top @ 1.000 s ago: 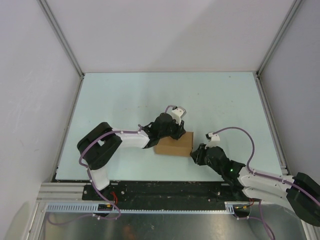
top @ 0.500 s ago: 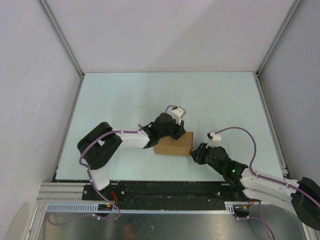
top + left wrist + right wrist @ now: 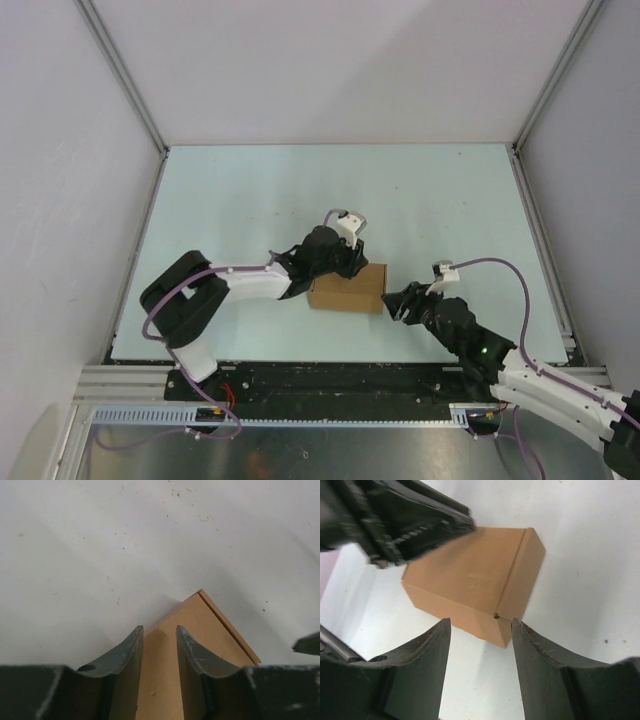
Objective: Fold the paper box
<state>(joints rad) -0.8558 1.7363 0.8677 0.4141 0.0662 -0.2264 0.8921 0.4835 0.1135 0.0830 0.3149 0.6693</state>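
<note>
While under L gripper (image 3: 159, 628), paper box (image 3: 348, 291) plain tan.

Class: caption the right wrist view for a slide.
Open right gripper faces the paper box corner-on; left gripper over its far edge.

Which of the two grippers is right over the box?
The left gripper: its fingers lie over the box top. The right gripper stands open, short of the box's corner and apart from it.
</note>
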